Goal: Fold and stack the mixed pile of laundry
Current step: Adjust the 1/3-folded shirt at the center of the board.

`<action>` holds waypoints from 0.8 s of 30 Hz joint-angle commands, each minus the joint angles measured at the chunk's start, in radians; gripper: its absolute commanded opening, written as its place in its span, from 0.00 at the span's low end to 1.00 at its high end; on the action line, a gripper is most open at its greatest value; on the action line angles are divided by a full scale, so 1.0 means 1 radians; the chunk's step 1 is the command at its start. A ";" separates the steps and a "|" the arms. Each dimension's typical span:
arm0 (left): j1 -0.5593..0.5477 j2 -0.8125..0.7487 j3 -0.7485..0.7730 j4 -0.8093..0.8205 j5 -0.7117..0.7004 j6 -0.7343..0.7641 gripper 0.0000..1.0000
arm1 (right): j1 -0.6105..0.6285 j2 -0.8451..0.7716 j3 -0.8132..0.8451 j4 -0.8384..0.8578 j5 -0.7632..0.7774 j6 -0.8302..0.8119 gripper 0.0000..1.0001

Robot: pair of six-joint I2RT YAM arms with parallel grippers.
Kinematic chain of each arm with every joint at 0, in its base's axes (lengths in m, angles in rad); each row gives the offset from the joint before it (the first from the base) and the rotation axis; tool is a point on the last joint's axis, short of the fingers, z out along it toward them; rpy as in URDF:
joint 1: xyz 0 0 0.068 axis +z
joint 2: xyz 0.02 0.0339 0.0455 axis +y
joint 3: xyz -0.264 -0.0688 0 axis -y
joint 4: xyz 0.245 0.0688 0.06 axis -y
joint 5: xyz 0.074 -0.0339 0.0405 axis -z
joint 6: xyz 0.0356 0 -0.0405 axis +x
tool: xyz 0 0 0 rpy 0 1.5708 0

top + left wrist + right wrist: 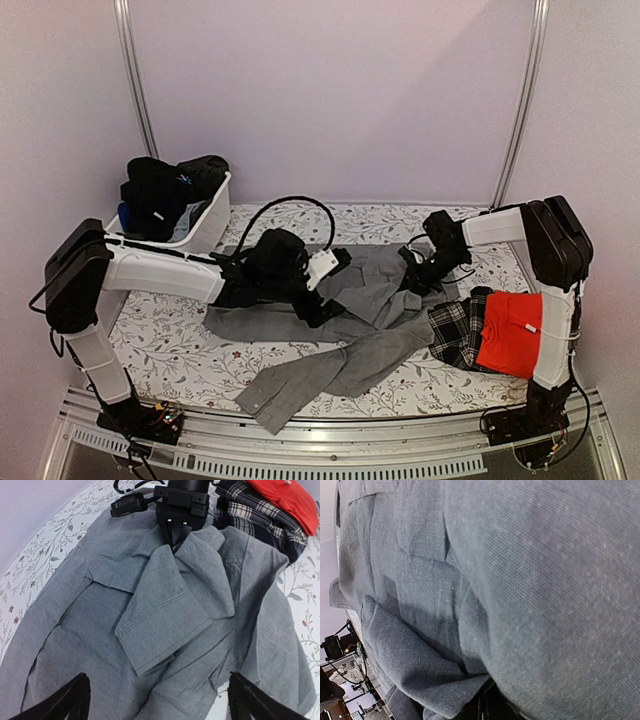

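Grey shirt (350, 335) lay spread across the middle of the table (170, 350). Left gripper (155, 700) hovered above it, jaws released wide. Right gripper (172, 539) was clenched on a raised shirt fold, just left of the plaid cloth (458, 330) and red shirt (510, 332).

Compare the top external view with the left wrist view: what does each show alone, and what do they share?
Only the top external view shows the white tub of dark clothes and the long sleeve of the grey shirt trailing toward the near edge. Only the left wrist view shows stitching on a folded flap. Both show the shirt, the plaid cloth, the red shirt and the right end effector pinching the grey fabric.
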 commanded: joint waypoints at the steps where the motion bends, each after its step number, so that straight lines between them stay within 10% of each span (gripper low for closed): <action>1: -0.007 0.048 -0.001 0.056 0.024 0.248 0.93 | 0.002 0.027 0.002 0.028 -0.004 0.029 0.00; 18: -0.054 0.299 0.102 0.307 -0.237 0.525 0.82 | -0.001 0.048 0.013 -0.006 -0.047 -0.024 0.00; 24: -0.065 0.308 0.140 0.329 -0.239 0.509 0.64 | -0.003 0.041 0.018 -0.026 -0.057 -0.049 0.00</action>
